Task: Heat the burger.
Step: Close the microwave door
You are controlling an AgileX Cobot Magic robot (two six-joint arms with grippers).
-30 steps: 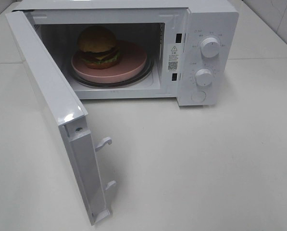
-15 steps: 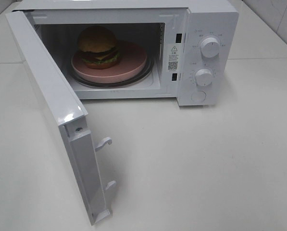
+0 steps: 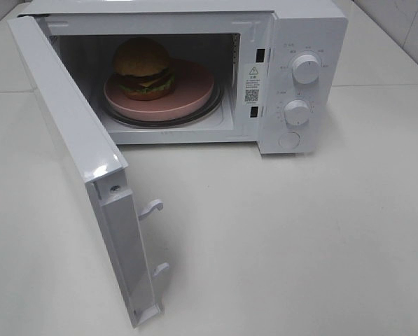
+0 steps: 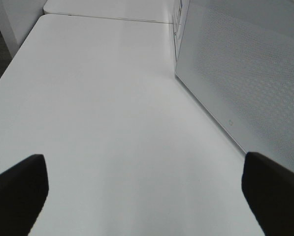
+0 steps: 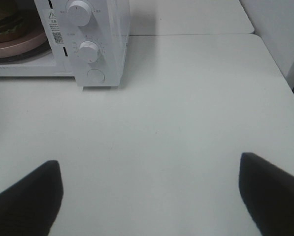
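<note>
Your desk (image 3: 300,231) carries the open microwave (image 3: 314,24) at upper centre.
Its door (image 3: 68,119) juts to lower left; inside, the pink plate (image 3: 194,85) holds the burger (image 3: 143,64) on its left side; your left gripper (image 4: 147,194) and right gripper (image 5: 151,196) both stand spread.

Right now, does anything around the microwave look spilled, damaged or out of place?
Nothing looks spilled or damaged. One small oddity: the burger sits off-centre on the pink plate, toward the hinge side, inside the microwave. The microwave door stands wide open.
</note>
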